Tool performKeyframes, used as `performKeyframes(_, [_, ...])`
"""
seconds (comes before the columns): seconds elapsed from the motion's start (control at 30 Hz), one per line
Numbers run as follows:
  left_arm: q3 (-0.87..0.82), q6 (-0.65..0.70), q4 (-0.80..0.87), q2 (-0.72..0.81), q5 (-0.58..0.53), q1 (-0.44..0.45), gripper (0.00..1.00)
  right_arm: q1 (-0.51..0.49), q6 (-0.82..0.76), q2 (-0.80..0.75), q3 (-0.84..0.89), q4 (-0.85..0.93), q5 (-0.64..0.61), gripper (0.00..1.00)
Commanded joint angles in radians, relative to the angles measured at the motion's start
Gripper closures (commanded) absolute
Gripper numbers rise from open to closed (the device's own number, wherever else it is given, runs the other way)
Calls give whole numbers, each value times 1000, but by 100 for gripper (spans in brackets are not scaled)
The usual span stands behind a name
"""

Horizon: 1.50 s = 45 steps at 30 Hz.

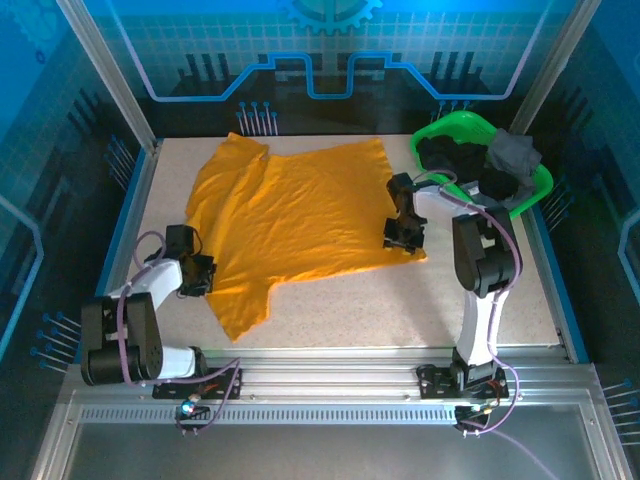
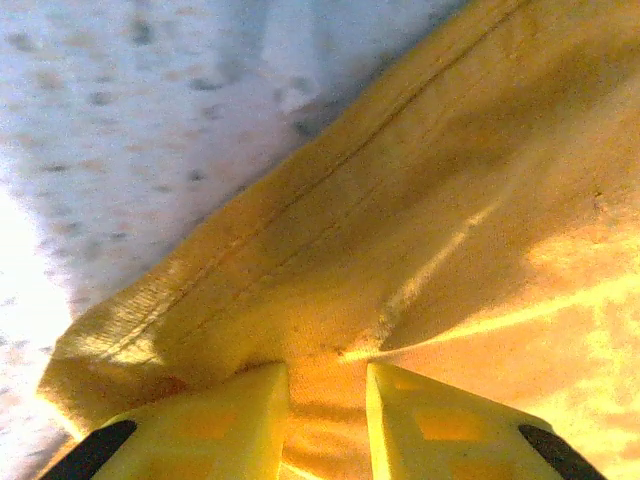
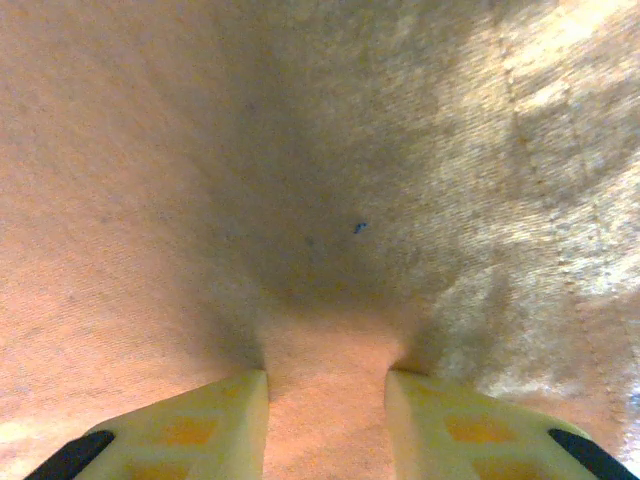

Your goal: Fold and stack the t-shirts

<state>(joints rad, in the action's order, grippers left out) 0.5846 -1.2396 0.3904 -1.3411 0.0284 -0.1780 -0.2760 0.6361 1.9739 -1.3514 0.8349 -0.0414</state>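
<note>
Top external view: orange-yellow t-shirt [image 1: 300,210] spread flat on speckled table [image 1: 400,310], centre to left, one sleeve toward near edge. Left gripper [image 1: 200,272] at shirt's left edge. Right gripper [image 1: 403,237] at shirt's near right corner. Green basket [image 1: 462,122] at far right, holding black t-shirt [image 1: 445,152] and dark grey t-shirt [image 1: 512,152].

Left wrist view: both fingers sit apart on the orange cloth beside the stitched hem.

Right wrist view: cloth bunched between both open fingers.
</note>
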Motion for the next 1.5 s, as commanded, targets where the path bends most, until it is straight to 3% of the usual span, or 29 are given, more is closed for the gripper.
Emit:
performKeyframes(0.0, [-27, 43, 94, 15, -40, -20, 70, -5, 32, -57, 69, 23, 19, 63])
performKeyframes(0.2, [21, 85, 92, 42, -31, -23, 59, -4, 22, -103, 78, 6, 37, 60])
performKeyframes(0.27, [71, 128, 149, 85, -66, -7, 49, -1, 21, -130, 64, 26, 21, 58])
performKeyframes(0.33, [118, 160, 230, 136, -104, 17, 46, 6, 26, -180, 78, 19, 8, 55])
performKeyframes(0.47, [144, 119, 479, 248, -137, 66, 48, 42, 53, -293, 126, 11, -4, 50])
performKeyframes(0.67, [19, -38, 703, 418, -58, 232, 48, 81, 84, -407, 202, -8, 23, 43])
performKeyframes(0.8, [-70, -152, 687, 488, 13, 321, 46, 85, 88, -398, 238, -21, 51, 41])
performKeyframes(1.0, [-115, -203, 563, 393, 34, 391, 42, 134, 81, -377, 292, -47, 74, 40])
performKeyframes(1.2, [-144, -197, 454, 257, 15, 405, 57, 189, 87, -373, 341, -58, 76, 39])
performKeyframes(1.33, [-149, -202, 385, 215, -1, 405, 79, 208, 103, -362, 362, -77, 81, 39])
performKeyframes(1.4, [-123, -196, 415, 228, -34, 405, 93, 218, 112, -346, 356, -83, 89, 40])
performKeyframes(1.47, [-97, -193, 464, 257, -65, 405, 100, 218, 119, -332, 350, -87, 85, 41])
